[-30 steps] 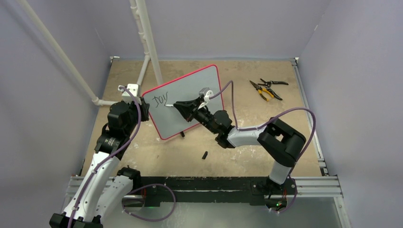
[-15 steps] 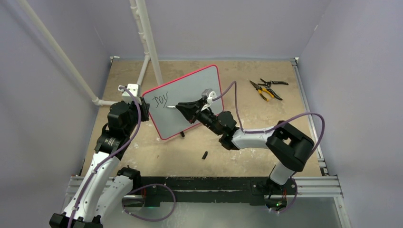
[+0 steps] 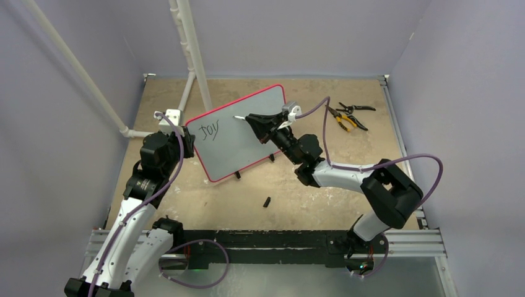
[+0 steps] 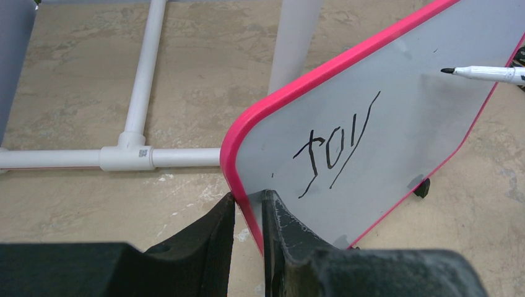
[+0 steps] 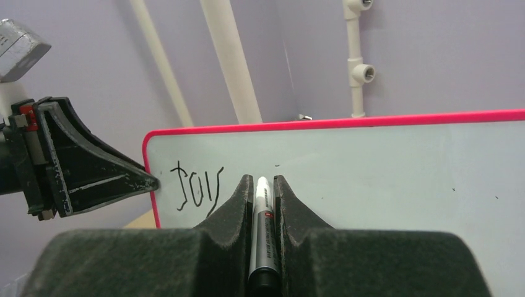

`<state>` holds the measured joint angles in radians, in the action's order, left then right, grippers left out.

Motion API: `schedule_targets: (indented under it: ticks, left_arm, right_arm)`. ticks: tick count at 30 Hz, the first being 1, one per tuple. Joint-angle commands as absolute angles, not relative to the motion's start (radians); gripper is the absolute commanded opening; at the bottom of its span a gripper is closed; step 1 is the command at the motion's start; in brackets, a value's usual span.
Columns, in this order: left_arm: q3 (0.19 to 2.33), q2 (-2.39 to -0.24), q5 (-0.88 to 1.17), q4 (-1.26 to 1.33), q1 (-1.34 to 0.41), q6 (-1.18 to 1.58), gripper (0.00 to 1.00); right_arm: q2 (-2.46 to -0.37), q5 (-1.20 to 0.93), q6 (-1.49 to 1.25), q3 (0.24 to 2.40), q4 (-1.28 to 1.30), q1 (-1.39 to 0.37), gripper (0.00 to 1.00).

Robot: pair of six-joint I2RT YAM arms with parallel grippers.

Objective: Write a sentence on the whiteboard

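Pale grey-white rectangular whiteboard with pink-red rim [image 3: 232, 151] stands tilted on beige counter [image 3: 216, 204], left edge pinched in left jaws. Right jaws, clamped on white black-tipped marker [image 5: 261, 204], have shifted from tail of black handwritten "Joy" [image 4: 334, 151] to its upper right; tip contact unclear. Likely first word finished, next starting.

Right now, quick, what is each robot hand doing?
Left gripper: closed, pinching the edge of the whiteboard.
Right gripper: closed, holding the marker.
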<state>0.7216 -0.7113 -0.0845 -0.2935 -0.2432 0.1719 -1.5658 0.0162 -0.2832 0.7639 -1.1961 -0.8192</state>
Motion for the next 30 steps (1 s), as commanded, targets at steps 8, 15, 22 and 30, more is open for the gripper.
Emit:
schedule_targets:
  ticks: [8,15,22,30]
  left_arm:
    - [0.734,-0.717,-0.074,-0.256,-0.242,0.166,0.21]
    - [0.734,-0.718,-0.074,-0.256,-0.242,0.166,0.21]
    - [0.733,-0.717,-0.074,-0.256,-0.242,0.166,0.21]
    - [0.734,-0.716,-0.074,-0.255,-0.242,0.166,0.21]
  right_arm:
    - [-1.595,-0.029,-0.277,0.832,-1.224,-0.813,0.0]
    - [-1.614,-0.026,-0.279,0.85,-1.208,-0.813,0.0]
    - [-1.617,-0.003,-0.282,0.83,-1.187,-0.813,0.0]
    - [-1.621,0.017,-0.304,0.786,-1.191,-0.813,0.0]
